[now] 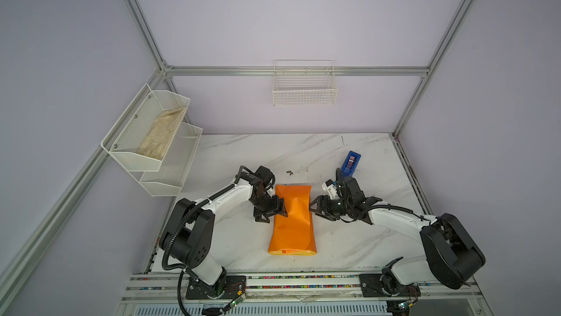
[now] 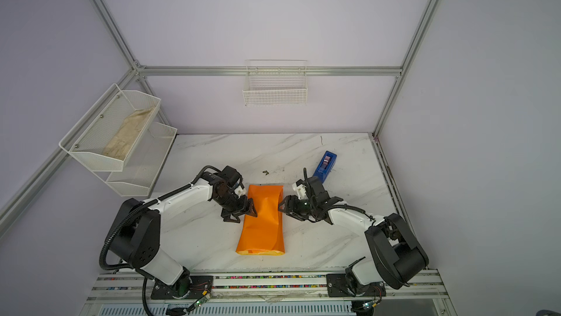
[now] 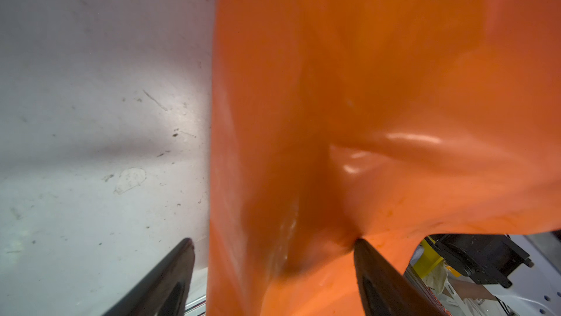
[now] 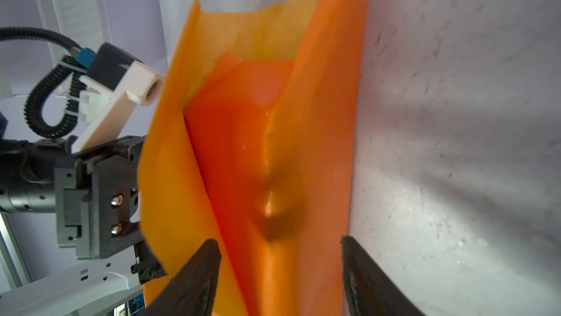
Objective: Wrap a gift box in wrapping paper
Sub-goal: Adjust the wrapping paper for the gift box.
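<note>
The paper (image 1: 293, 220) is folded into a long sleeve lying mid-table (image 1: 349, 238), between the two grippers. The box can't be seen anywhere. It's presumably buried inside the sleeve, but where along it can't be told.

The long-side wrap looks about done, going by the overlap seen in the right wrist view. The ends aren't folded yet.

- **Left gripper** (image 1: 274, 214): spread wide at the paper's left edge, nothing clamped. One fingertip (image 3: 364, 250) is only dimpling the top sheet.
- **Right gripper** (image 1: 314, 208): parted too, just beside the right edge, nothing gripped.

Next, the seam probably has to be pinned flat and taped. For that the tape dispenser (image 1: 350, 162), well off behind the right arm, would need fetching. Whether the seam is already stuck can't be made out.
</note>
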